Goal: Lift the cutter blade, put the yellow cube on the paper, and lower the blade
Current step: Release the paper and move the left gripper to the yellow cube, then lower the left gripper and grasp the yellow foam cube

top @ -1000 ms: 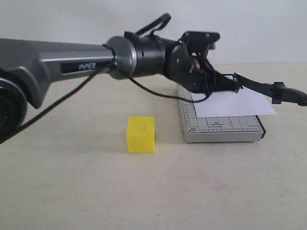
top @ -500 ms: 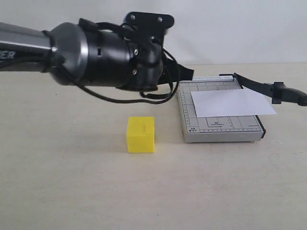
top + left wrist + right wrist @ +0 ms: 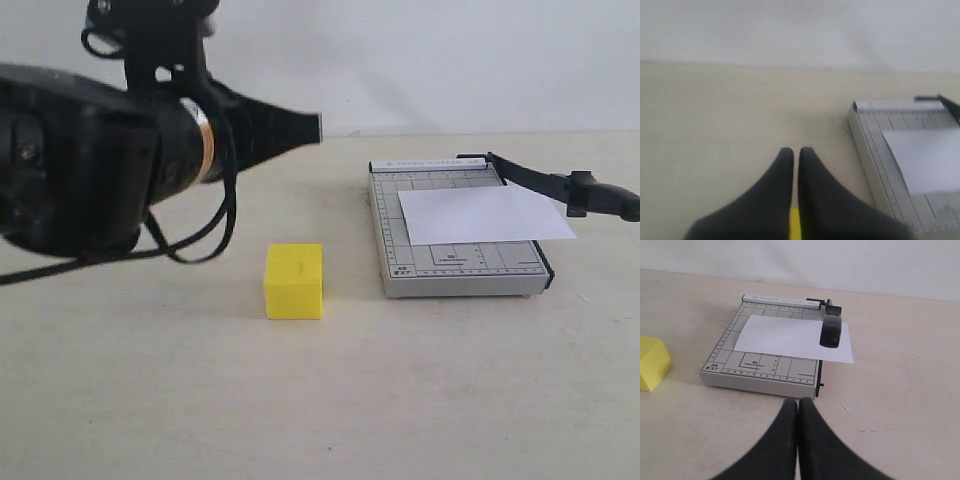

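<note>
The left arm (image 3: 80,160) is a chunky black barrel, shiny metal ring (image 3: 204,150), loose black cables (image 3: 232,205) dangling off. Left gripper (image 3: 795,150) and right gripper (image 3: 798,401) both have smooth black tapered fingers (image 3: 820,200), rounded tips.

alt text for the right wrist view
A grey trimmer board holds a white paper, the black cutter blade along one side. A yellow cube sits beside the board, with the shut right gripper in the foreground.

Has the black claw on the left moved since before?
Yes. The left gripper was over the grey board; it has pulled back to the left, well clear of the board's left edge.
</note>
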Tool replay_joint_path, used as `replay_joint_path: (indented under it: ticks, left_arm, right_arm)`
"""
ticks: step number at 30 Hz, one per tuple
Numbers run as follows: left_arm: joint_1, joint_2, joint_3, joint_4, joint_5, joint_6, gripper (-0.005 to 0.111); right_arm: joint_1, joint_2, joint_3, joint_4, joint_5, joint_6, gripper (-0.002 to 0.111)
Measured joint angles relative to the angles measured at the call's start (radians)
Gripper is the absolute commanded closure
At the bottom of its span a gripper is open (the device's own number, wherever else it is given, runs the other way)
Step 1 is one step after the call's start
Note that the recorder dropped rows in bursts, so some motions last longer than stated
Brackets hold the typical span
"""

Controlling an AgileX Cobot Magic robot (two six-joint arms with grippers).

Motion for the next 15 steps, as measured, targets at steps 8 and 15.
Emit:
replay_joint_path:
  ticks: [8,15]
  left_arm:
    - [-0.002,-0.006,0.133,-0.011,-0.242,-0.015,0.090]
    - [-0.002,0.018,0.135,0.071,-0.215,-0.021,0.017]
  right_arm:
    - [0.000,0.000,0.000,0.000,0.000,0.000,0.108]
    - [0.000,0.000,0.000,0.002,0.000,0.000,0.108]
